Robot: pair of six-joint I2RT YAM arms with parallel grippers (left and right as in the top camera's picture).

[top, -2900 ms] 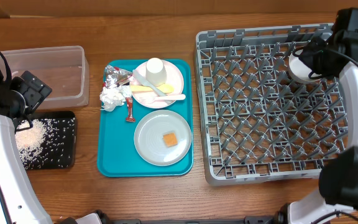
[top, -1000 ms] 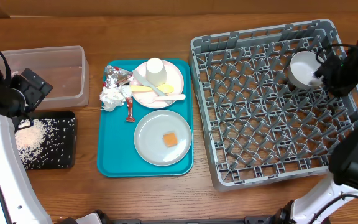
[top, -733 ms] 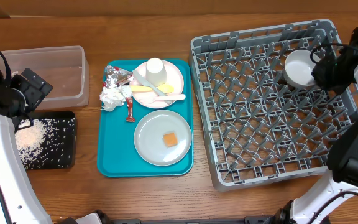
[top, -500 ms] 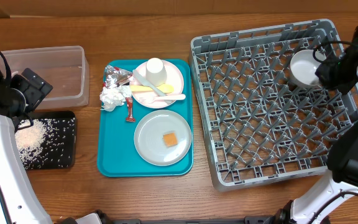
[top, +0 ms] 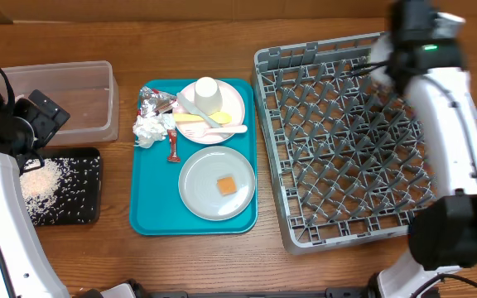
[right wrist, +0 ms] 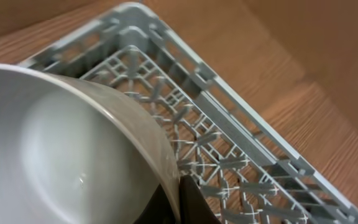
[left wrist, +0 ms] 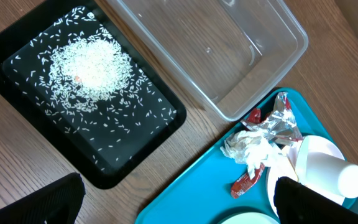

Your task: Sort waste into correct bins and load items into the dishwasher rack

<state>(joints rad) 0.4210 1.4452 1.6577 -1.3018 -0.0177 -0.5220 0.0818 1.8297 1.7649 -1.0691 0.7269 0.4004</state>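
STEP: racking small white bowl (right wrist: 61, 143) | RIGHT gripper (right wrist: 174, 199): pinched on bowl rim, 1 o'clock over large grey lattice dishwasher rack (top: 346, 157) | LEFT gripper (left wrist: 179, 202): wide, empty | NEXT: seat bowl between pegs, release.

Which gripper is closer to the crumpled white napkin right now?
Left. The left gripper hovers by the clear tub, just left of the teal tray where the napkin lies. The right gripper is over the far edge of the rack, shut on the white bowl.
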